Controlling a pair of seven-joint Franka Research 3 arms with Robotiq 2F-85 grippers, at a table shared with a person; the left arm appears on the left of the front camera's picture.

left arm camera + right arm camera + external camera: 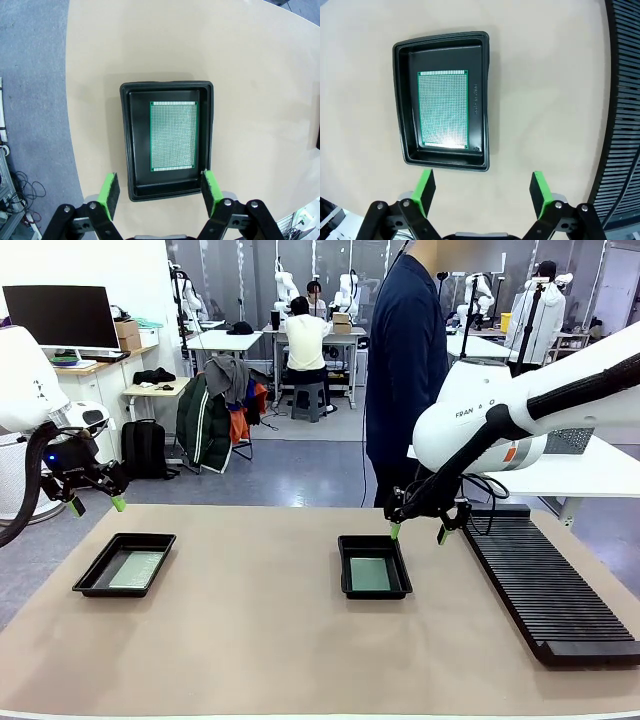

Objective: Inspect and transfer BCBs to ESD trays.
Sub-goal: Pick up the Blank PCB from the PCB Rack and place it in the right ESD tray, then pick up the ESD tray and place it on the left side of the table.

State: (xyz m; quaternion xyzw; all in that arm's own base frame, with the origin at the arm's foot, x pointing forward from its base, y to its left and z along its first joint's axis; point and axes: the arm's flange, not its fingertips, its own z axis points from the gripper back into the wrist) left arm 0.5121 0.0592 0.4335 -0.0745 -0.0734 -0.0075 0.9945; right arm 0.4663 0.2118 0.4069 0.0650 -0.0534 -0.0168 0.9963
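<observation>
Two black ESD trays are seen on the tan table in the front view: the left tray at centre left of the frame and the right tray just right of centre. A green BCB is laid flat on the floor of each, the left board and the right board.

The left tool is held above the table at the left edge of the frame, over the near end of its tray, with its green pads apart and nothing between them. The right tool is held above the right tray's near right corner, its pads likewise spread and empty.

A long black ribbed rack is placed at the right, and its far end is cut off by the frame in the right wrist view. A person in dark clothing is seen behind the table, partly hidden by the right arm.
</observation>
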